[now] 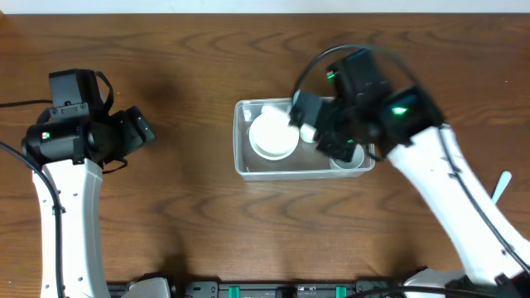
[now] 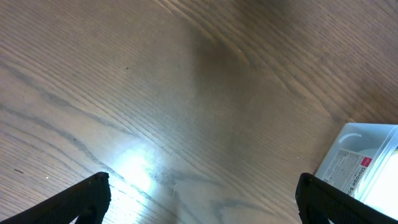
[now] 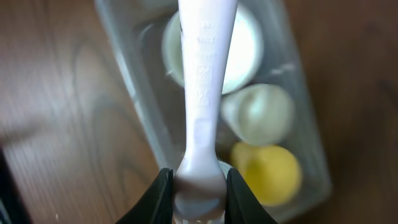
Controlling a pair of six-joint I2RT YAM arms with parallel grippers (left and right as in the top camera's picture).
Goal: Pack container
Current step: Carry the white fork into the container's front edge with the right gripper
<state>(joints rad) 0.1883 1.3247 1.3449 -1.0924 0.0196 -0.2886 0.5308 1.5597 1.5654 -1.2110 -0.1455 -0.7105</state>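
The container, a clear rectangular tub, sits at the table's centre with a white bowl inside. My right gripper hovers over its right half. In the right wrist view the right gripper is shut on the rounded end of a long white plastic utensil, which reaches out over the container. Below it lie the white bowl, a small white cup and a round yellow piece. My left gripper stays far left, open over bare wood, fingers wide apart with nothing between them.
The left wrist view catches one labelled corner of the container at its right edge, well away from the left gripper. A pale blue object lies at the table's right edge. Bare wood surrounds the tub.
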